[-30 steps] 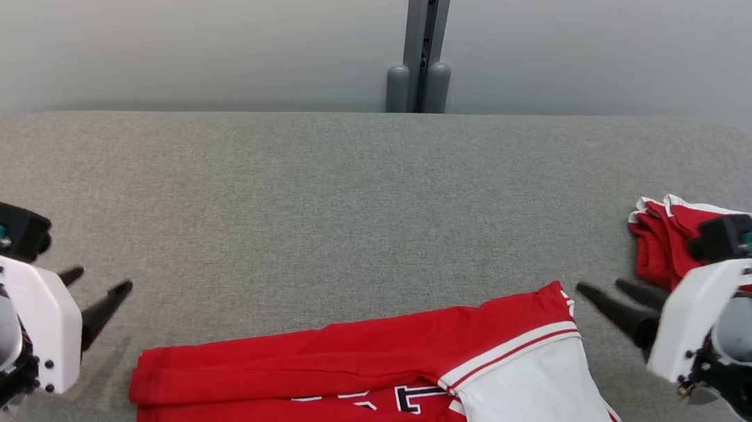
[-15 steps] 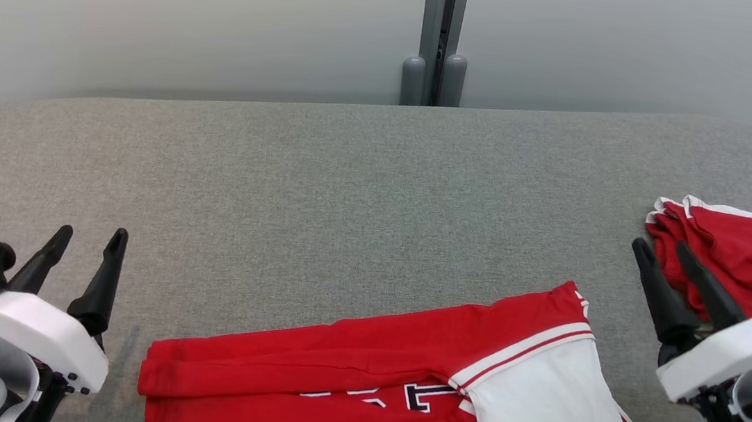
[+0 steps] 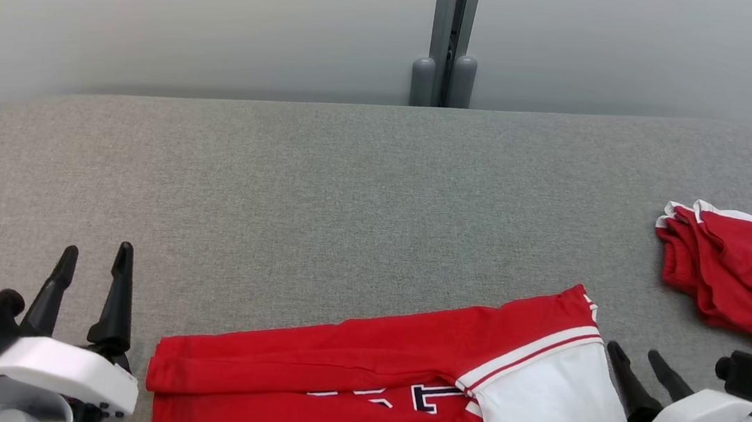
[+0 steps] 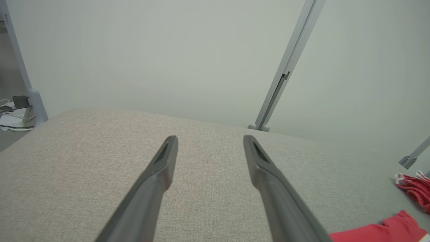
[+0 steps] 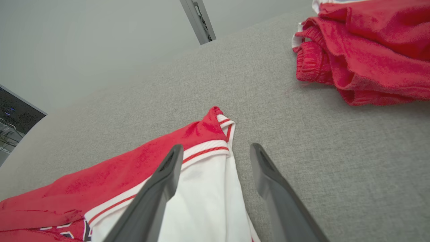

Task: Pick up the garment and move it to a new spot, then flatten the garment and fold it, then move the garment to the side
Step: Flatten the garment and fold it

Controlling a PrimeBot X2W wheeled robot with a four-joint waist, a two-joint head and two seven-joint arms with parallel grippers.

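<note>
**A:** What takes up the most room?

**B:** The pale wall panels (image 3: 194, 10) at the back, split by 1 grey post (image 3: 454, 30). Next comes the grey fabric-topped table (image 3: 350, 187) with its rounded corners.

**A:** And the garment?

**B:** The garment (image 3: 367, 357) is a red jersey with a white sleeve (image 3: 537, 403). It lies flat at the table's near edge, right of the middle, and the head view's bottom edge cuts off its lower part. That view shows dark letters (image 3: 426, 399) on it. The left wrist view catches just a red end of the garment (image 4: 386, 232).

**A:** Anything else on the table?

**B:** A crumpled red bundle (image 3: 739, 284) with white trim lies at the right edge, apart from the garment. In the right wrist view the bundle (image 5: 362, 50) shows a gathered band.

**A:** The grippers?

**B:** The left gripper (image 3: 98, 248) is over the near left corner, jaws spread wide with nothing between them. In its own view the left gripper (image 4: 210, 137) has bare table beneath. The right gripper (image 3: 633, 350) is toward the near right corner, jaws wide and empty. In its own view the right gripper (image 5: 216, 146) has 1 finger over the sleeve and 1 over bare fabric. I cannot tell whether it touches.

**A:** The room?

**B:** The left wrist view adds cables (image 4: 13, 112) on the floor (image 4: 10, 134) past the table's left edge. The right wrist view adds a dark screen (image 5: 16, 116).
</note>
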